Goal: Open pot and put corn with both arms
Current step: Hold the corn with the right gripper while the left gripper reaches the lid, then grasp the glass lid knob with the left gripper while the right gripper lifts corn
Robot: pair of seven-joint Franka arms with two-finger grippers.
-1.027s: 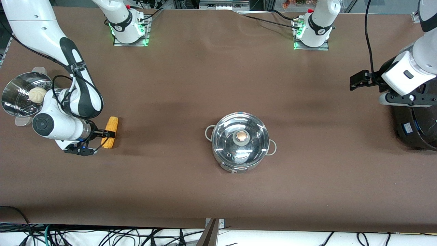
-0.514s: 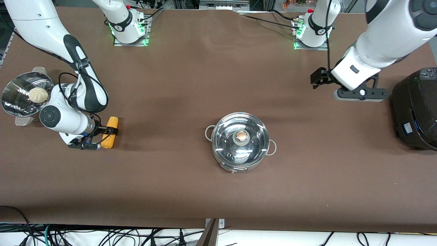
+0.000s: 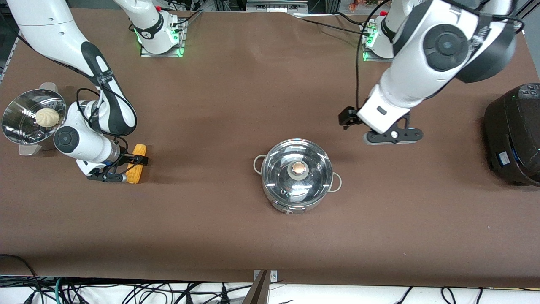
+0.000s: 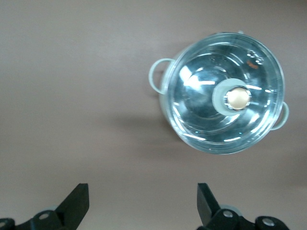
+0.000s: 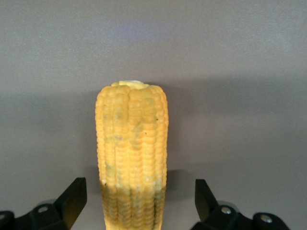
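You're at the reach: lid [image 3: 297, 166] on the pot [image 3: 296, 177] mid-desk, left end effector [image 3: 346, 118] spread near it. Right end effector [image 3: 134, 164] spread astride the corn [image 3: 136, 169]; close next.

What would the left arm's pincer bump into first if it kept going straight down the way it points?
Probably bare brown table. The open left pincer points down beside the shiny round steel pot, not yet over its clear glass lid, though depth is hard to judge.
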